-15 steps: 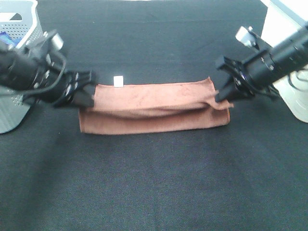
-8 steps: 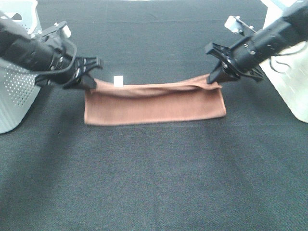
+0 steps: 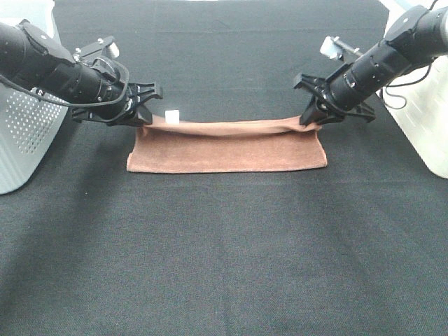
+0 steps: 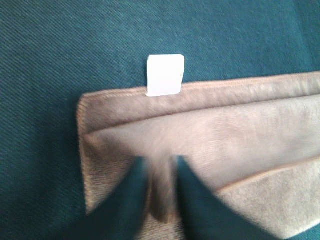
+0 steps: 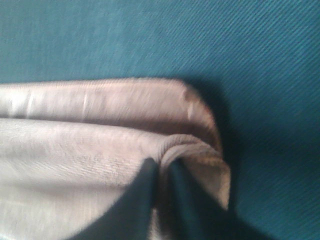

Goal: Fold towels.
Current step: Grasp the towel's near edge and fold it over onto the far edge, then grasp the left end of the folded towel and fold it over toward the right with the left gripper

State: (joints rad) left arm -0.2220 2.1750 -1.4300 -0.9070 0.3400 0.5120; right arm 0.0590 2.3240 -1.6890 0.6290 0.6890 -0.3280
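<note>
A brown towel point(image 3: 227, 148) lies as a long folded strip on the black table, with a white tag point(image 3: 171, 117) at its far left edge. My left gripper point(image 3: 143, 119) is shut on the towel's far left corner, and the left wrist view shows the cloth point(image 4: 210, 150) pinched between its fingertips point(image 4: 132, 200), near the tag point(image 4: 165, 74). My right gripper point(image 3: 311, 119) is shut on the far right corner. In the right wrist view the towel point(image 5: 90, 150) bunches between its fingertips point(image 5: 142, 195). The held upper layer reaches the far edge.
A white perforated basket point(image 3: 21, 140) stands at the left edge behind my left arm. A white container point(image 3: 420, 112) stands at the right edge by my right arm. Black table cloth point(image 3: 224, 266) spans the near side.
Both grippers have carried the towel's upper layer away from the camera, to the far edge. The strip's near edge has shifted back a little.
</note>
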